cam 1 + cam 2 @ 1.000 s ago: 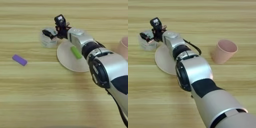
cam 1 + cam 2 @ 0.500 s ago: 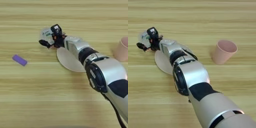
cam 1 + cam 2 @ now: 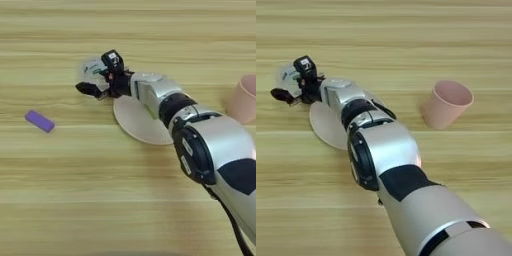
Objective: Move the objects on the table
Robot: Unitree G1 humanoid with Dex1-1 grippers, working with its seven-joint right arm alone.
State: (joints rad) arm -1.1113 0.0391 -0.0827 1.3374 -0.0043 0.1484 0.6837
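Reaching far left, right gripper [image 3: 100, 80] straddles the clear tape roll [image 3: 91, 68] just beyond the cream plate [image 3: 137, 122]; fingers spread around it. Best close squarely before lifting.

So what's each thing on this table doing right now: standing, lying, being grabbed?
Pink cup: upright, mouth up, untouched.
Cream plate: flat, partly under the arm.
Purple block: lying flat, alone at left.
Clear roll: beside the claw.
Claw: fingers spread at the roll.

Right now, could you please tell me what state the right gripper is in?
Right gripper: at the clear roll; open.
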